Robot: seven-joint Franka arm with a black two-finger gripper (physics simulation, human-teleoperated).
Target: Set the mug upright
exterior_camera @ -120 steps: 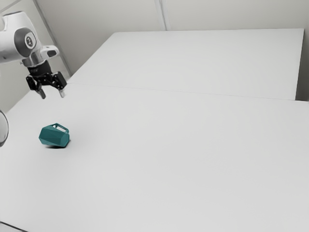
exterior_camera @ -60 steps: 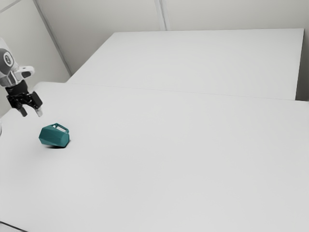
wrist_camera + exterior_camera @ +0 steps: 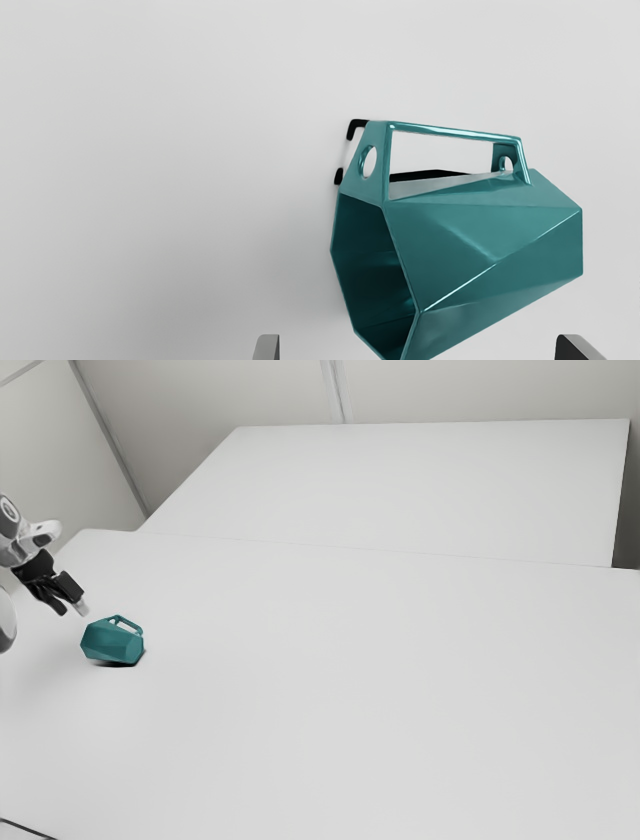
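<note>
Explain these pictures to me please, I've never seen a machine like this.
It's a simulated robot arm with a black two-finger gripper. The exterior view is taken from beside the arm; the wrist view comes from a camera on its hand, so its fingertips show at the bottom edge. On the white table, a teal, faceted mug lies on its side, with its handle attached. Nothing is held: the fingers stand wide apart.

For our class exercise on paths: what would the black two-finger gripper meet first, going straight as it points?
Probably the faceted teal mug, lying on its side ahead of the gripper; depth is unclear, so perhaps the white table.
</note>
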